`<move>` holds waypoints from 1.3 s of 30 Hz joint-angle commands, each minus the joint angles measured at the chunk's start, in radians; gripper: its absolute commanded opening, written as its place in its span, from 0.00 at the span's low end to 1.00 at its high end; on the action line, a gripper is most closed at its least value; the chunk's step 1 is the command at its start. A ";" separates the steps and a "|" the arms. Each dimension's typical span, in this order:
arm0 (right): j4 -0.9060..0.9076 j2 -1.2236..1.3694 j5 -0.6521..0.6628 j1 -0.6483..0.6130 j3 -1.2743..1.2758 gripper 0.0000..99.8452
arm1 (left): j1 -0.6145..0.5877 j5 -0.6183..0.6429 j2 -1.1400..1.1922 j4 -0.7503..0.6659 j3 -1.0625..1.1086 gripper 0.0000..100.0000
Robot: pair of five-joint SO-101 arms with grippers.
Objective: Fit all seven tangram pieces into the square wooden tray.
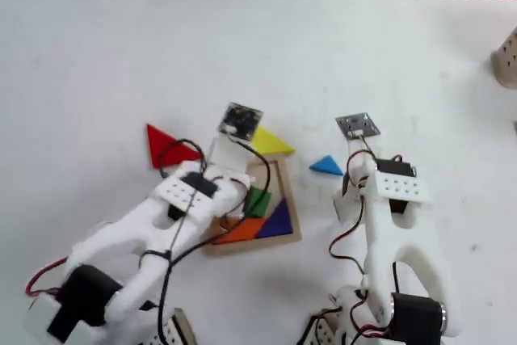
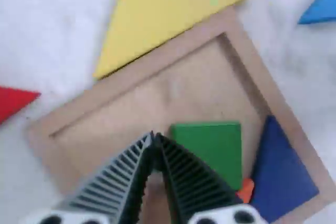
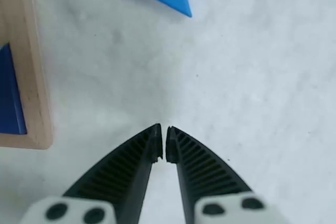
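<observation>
Counting three pieces seated in the tray: green square, dark blue triangle, orange piece, all packed together in one part of the tray. The rest of the tray floor shows bare wood.

Outside the tray:
- yellow triangle, flat on the table, long edge against the tray's outer rim
- red triangle, its tip close to the tray's corner, on the side away from the right arm
- light blue triangle, near the tray, on the right arm's side

That makes six. I can't place the seventh; the left arm covers part of the tray.

Left gripper hangs over the bare tray floor, just beside the green square, jaws clenched tip to tip on nothing. Right gripper sits over the table just outside the tray's corner, jaws also pressed together and empty.

Judgement: under halfway. At least three pieces are left to seat, and yellow looks like the nearest candidate.
</observation>
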 commanded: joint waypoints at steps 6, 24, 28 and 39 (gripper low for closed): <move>-0.008 0.001 0.011 -0.005 -0.003 0.02 | 0.053 0.000 0.042 0.014 -0.069 0.02; -0.012 0.001 0.011 -0.007 -0.003 0.02 | 0.101 0.008 0.042 -0.117 -0.074 0.02; -0.012 0.001 0.011 -0.007 -0.003 0.02 | 0.128 0.009 0.042 -0.130 -0.074 0.02; -0.012 0.001 0.011 -0.007 -0.003 0.02 | 0.039 0.009 0.041 -0.120 -0.106 0.02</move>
